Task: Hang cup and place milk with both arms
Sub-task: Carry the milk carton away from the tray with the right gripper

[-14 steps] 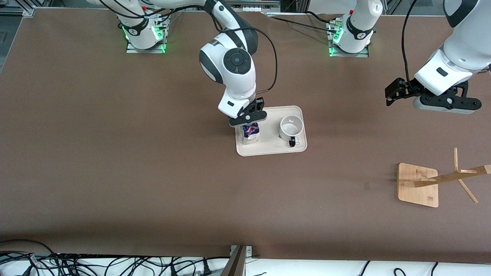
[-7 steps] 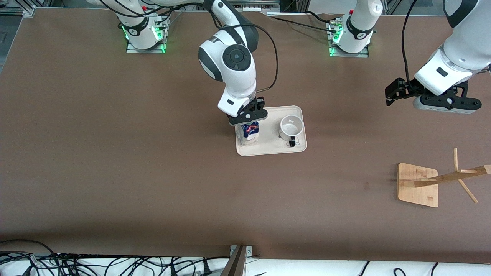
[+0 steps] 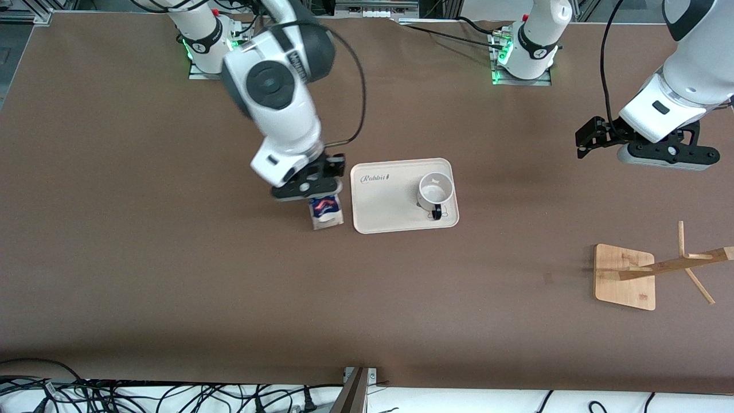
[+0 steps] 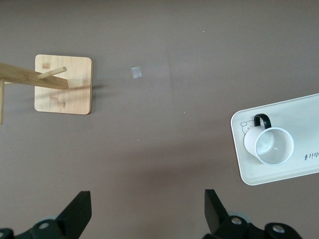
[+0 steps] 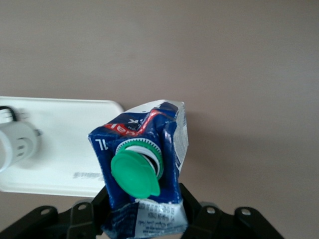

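Robot lab, bolted arm bases [image 3: 212,49], loose cables [image 3: 143,396] (table edge)

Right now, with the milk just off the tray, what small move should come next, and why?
Probably carry it a little farther toward the right arm's end, then lower it. The right claw is shut on the milk, which hangs beside the tray edge. The left claw waits open.

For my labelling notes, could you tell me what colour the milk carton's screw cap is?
Green cap, clearest in the right wrist view.
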Controlling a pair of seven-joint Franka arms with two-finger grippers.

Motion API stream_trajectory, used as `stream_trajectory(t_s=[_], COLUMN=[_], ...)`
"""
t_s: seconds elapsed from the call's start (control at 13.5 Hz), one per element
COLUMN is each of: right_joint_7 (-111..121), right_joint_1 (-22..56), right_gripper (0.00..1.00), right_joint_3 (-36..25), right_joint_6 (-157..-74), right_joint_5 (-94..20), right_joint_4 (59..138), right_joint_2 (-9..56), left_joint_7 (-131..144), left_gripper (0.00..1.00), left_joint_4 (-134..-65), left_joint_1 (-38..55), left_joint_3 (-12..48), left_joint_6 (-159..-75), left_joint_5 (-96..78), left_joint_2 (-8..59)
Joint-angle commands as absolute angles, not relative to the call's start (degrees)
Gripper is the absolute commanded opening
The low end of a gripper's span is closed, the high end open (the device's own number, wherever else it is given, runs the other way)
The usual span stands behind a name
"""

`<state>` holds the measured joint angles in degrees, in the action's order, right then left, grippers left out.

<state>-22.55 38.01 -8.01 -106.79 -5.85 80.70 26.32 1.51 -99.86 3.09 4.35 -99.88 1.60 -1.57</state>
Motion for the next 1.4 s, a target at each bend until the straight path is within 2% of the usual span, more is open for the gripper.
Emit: stream_trajectory(t_s=[0.0,0.22,0.37,0.52,0.74,0.96,1.33], right_joint_7=[-15.05,1.08,8.41,9.58,9.49,8.71,3.97], right_joint_1=[33.15,28.23,28.04,28.04,28.04,28.12,29.0], right_gripper=[0.54,0.54,0.55,0.54,0.55,0.55,0.55], right_joint_3=[-9.48,-15.36,-21.42,-23.98,-24.34,-24.52,-24.35], right_joint_6=[-106.52,-108.1,-112.12,-115.91,-120.74,-124.27,-125.16], right_joint_5=[-7.21,-12.28,-12.83,-12.66,-12.66,-12.66,-9.34], right_joint_4=[87.16,96.73,104.2,111.24,119.42,123.04,122.52], right_joint_2=[22.42,17.77,15.66,12.06,7.75,7.03,7.91], left_joint_7=[0.88,0.97,0.97,0.97,0.97,0.97,1.23], left_gripper=[1.0,1.0,1.0,1.0,1.0,1.0,1.0], left_joint_4=[-97.91,-97.91,-97.91,-97.91,-97.91,-98.0,-98.17], left_joint_1=[3.16,3.16,3.16,3.16,3.25,3.25,2.82], left_joint_3=[4.48,4.4,4.48,4.48,4.48,4.48,4.39], left_joint_6=[-98.44,-98.44,-98.35,-98.26,-98.26,-98.26,-98.09], left_joint_5=[2.81,2.81,2.81,2.81,2.81,2.81,2.55], left_joint_2=[-0.7,-0.7,-0.7,-0.7,-0.7,-0.62,-0.62])
